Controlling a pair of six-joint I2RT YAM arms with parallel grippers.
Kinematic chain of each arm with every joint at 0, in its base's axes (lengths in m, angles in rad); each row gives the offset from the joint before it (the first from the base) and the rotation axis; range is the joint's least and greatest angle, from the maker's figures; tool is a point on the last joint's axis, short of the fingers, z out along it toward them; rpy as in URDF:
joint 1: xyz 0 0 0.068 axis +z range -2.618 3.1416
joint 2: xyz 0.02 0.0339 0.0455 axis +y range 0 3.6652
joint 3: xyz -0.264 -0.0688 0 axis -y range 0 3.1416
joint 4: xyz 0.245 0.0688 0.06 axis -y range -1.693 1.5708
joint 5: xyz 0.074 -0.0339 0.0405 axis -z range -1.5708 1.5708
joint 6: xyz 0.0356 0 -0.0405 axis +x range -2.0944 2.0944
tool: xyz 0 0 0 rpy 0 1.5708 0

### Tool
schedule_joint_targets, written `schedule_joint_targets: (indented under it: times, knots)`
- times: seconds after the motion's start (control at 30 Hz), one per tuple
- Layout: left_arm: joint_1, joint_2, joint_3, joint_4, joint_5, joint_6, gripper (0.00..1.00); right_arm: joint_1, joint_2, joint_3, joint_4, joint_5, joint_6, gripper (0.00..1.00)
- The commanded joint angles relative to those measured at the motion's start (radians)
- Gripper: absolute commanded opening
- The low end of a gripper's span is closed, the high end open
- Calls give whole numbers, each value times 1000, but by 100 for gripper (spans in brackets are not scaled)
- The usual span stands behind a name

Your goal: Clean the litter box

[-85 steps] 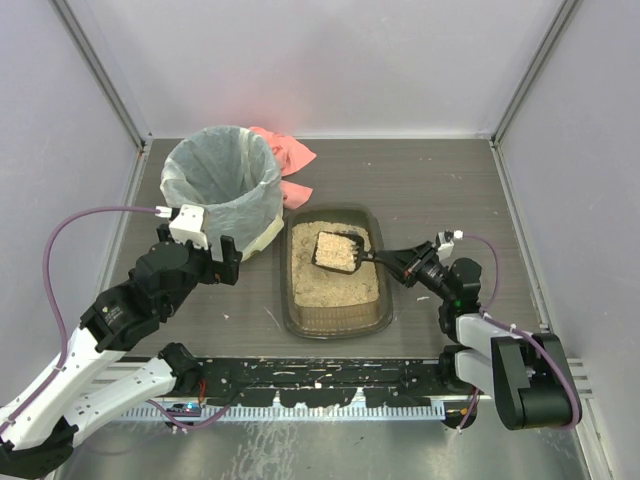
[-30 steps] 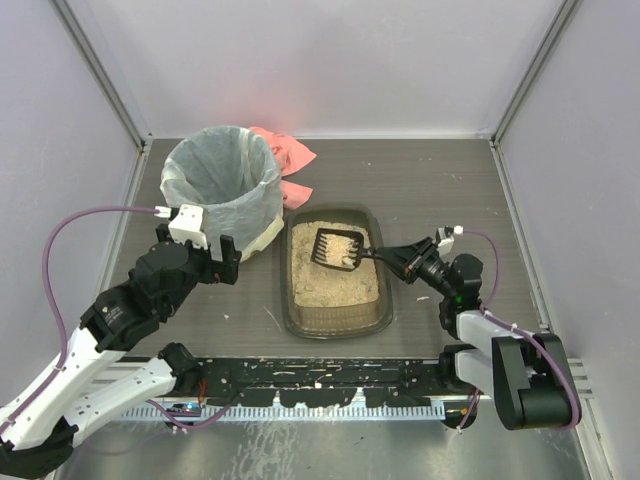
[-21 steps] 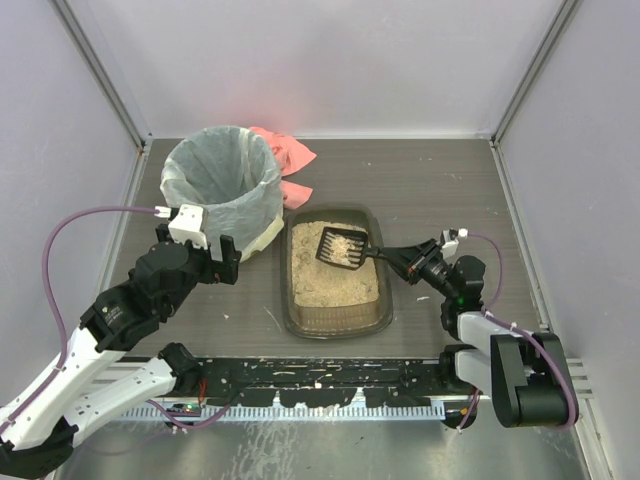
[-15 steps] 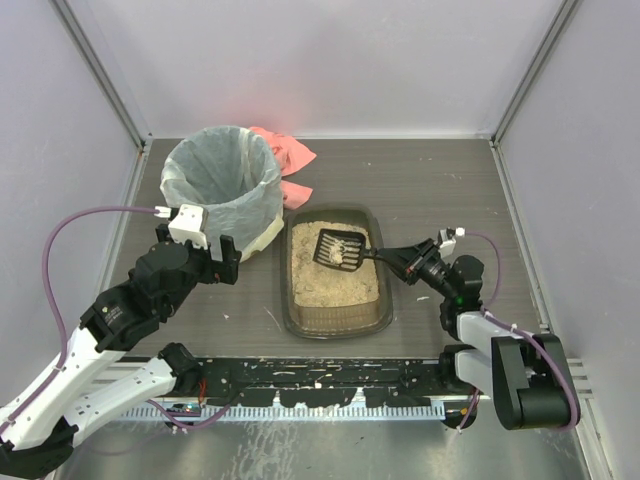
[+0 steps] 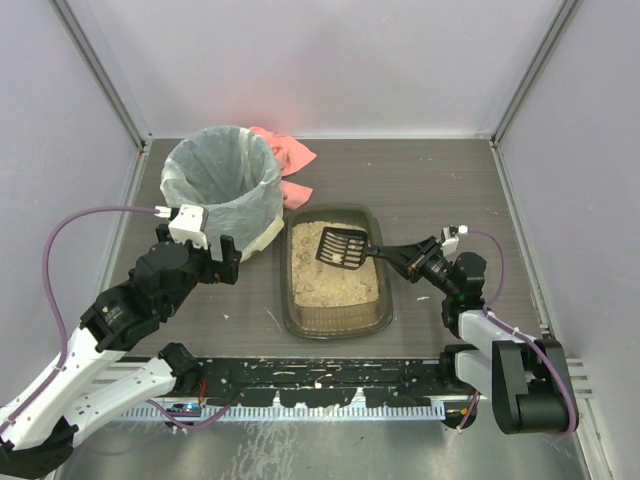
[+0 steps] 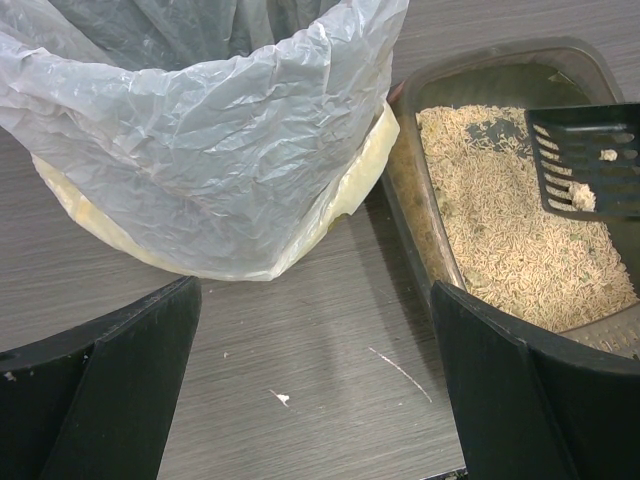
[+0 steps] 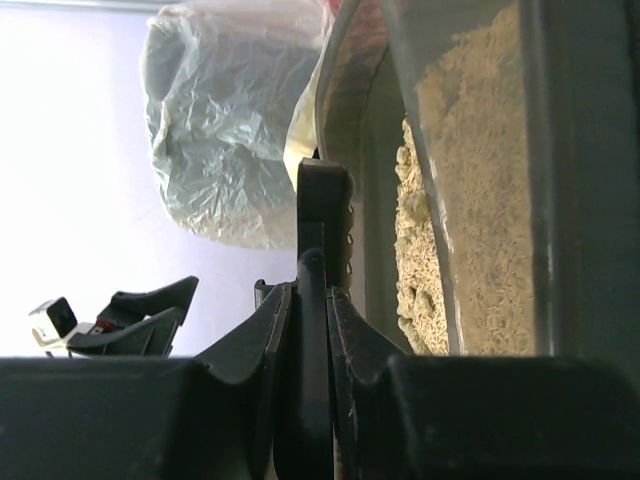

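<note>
Right, your right gripper [image 5: 392, 258] is clamped tight on the handle of the black slotted scoop [image 5: 340, 249]. The scoop head hangs over the far half of the litter box [image 5: 335, 324], and a couple of pale clumps [image 6: 583, 197] sit on its slots. The litter box rests on the surface [image 5: 440, 190] in the middle, between your two arms, with its long side running away from you and tan litter [image 5: 330, 285] spread across the bottom. Just beside its far-left corner stands the round bin [image 5: 225, 205] lined with a white bag. From the left wrist view the bag and the litter box look very close, but I cannot tell whether they touch. Your left gripper [image 5: 222, 262] hovers with its fingers spread wide, holding nothing, at the near side of the bin and left of the litter box. A pink cloth [image 5: 288, 152] peeks out behind the bin. A few stray grains [image 6: 280, 398] dot the surface in front of the left gripper.
</note>
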Motion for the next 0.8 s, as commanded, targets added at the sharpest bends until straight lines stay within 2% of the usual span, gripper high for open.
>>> schedule_joint_targets:
  times: [0.0, 0.1, 0.2, 0.23, 0.33, 0.4, 0.47, 0.57, 0.77]
  knots:
    - [6, -1, 10, 35, -15, 2, 99, 48, 14, 56, 54, -39, -33, 1]
    - [5, -1, 14, 40, -11, 1, 100, -9, -26, 14, -4, 23, -6, 1]
    - [5, -5, 12, 29, -15, 1, 99, 66, 11, 99, 17, -80, -59, 1]
    - [4, -8, 9, 32, -14, -2, 99, 59, -6, 88, 24, -58, -41, 1]
    - [6, -8, 13, 31, -3, -4, 99, 1, -63, 43, -105, 31, -45, 1]
    - [6, -10, 22, 12, -3, -6, 99, 47, -21, 83, -46, -47, -66, 1]
    - [6, -19, 17, 2, -20, -10, 100, 64, -13, 77, -3, -44, -34, 1]
    - [6, -32, 19, -21, -44, -30, 99, 54, -52, 87, -91, 2, -56, 1]
    - [4, -79, 14, -84, -123, -84, 100, 66, -103, 235, -238, 56, -69, 1]
